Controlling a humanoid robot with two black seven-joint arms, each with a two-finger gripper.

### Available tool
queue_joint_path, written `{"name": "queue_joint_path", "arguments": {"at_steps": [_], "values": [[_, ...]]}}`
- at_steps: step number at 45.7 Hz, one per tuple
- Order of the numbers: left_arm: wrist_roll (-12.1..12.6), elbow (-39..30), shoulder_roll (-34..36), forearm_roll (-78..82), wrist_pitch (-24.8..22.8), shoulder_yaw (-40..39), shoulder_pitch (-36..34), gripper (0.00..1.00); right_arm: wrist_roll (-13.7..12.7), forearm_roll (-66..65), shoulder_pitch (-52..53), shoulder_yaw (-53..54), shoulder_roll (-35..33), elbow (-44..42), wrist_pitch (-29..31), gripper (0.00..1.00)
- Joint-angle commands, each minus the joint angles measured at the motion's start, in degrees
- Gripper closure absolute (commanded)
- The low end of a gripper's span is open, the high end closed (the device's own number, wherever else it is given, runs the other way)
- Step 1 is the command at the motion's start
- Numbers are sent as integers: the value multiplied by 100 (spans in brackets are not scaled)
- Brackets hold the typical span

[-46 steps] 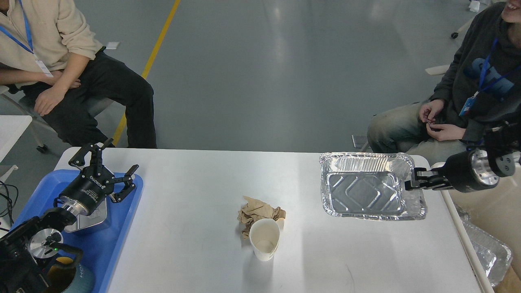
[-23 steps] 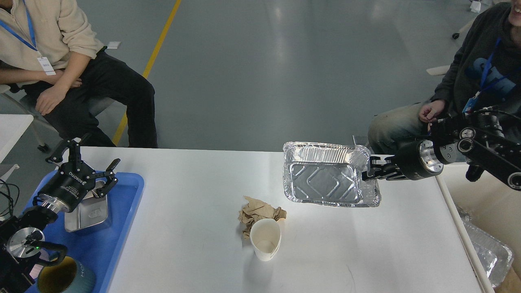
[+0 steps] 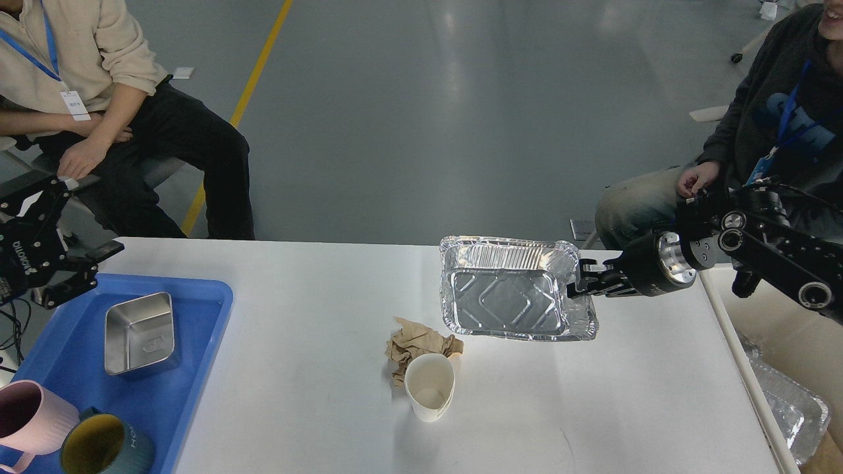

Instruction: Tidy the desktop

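Head view looks down on the white counter [image 3: 316, 408], which fills the lower part of the picture. My right pincer [image 3: 574, 284] reaches in from the right, its fingers clamped on the right rim of a foil tray [image 3: 510, 296], which it holds over the counter's far middle with its hollow facing the camera. Just below and left of the tray lies a crumpled brown paper wad [image 3: 416, 343], and a white paper cup [image 3: 429, 385] stands touching the wad's near side, open end up.

A blue plastic tray [image 3: 197, 329] sits on the counter's left end. In it rests a square steel dish [image 3: 139, 332], and at the tray's near corner stand a pink mug [image 3: 29, 418] and a dark teal mug [image 3: 105, 447], side by side.

My left pincer [image 3: 59, 253] hangs at the left edge beyond the blue tray, fingers spread apart and holding nothing.

Two seated people, one in a beige top [image 3: 79, 59] at far left and one in a dark hoodie [image 3: 777, 131] at far right, flank the counter. More foil trays [image 3: 790, 408] lie off the counter's right edge, lower right.
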Motion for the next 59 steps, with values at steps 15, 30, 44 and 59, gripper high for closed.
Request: {"name": "queue_joint_path", "arguments": {"at_steps": [15, 30, 44, 59], "values": [[-432, -843, 2862, 43, -966, 568, 183, 3, 0, 0, -27, -6, -3, 0, 0, 100], [7, -869, 2539, 499, -563, 427, 165, 3, 0, 9, -9, -6, 5, 0, 0, 100], [2405, -1291, -765, 2740, -52, 225, -1398, 4, 0, 9, 17, -6, 14, 0, 0, 100], [3154, -1204, -3200, 3585, 553, 3290, -3841, 5, 0, 9, 8, -6, 5, 0, 0, 100]]}}
